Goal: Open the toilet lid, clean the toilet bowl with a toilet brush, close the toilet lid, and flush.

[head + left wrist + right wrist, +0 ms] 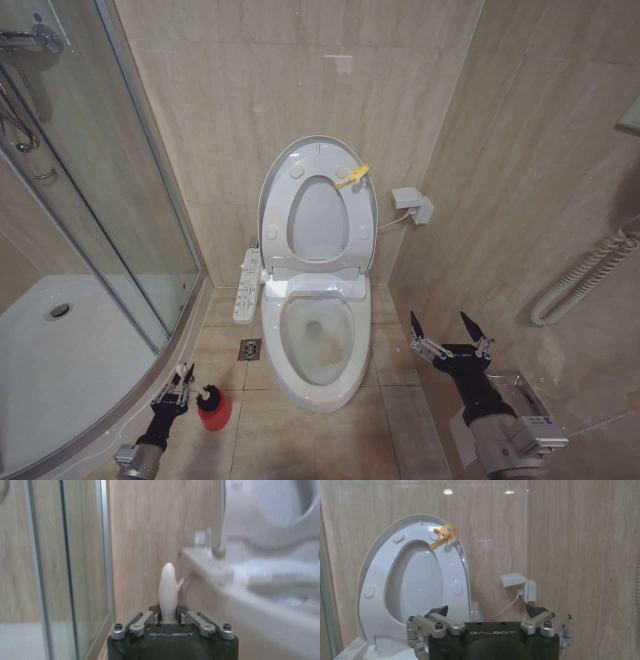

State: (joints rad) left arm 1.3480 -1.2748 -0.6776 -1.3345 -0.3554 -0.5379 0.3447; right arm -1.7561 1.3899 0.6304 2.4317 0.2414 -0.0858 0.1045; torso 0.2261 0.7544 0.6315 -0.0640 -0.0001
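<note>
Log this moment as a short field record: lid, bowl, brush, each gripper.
toilet lid: raised against the wall, yellow clip at its rim
toilet bowl: uncovered
toilet brush: handle upright between the left jaws, head just above the red holder
left gripper: low beside the shower glass, shut on the brush handle
right gripper: open, hovering right of the bowl, holding nothing
</note>
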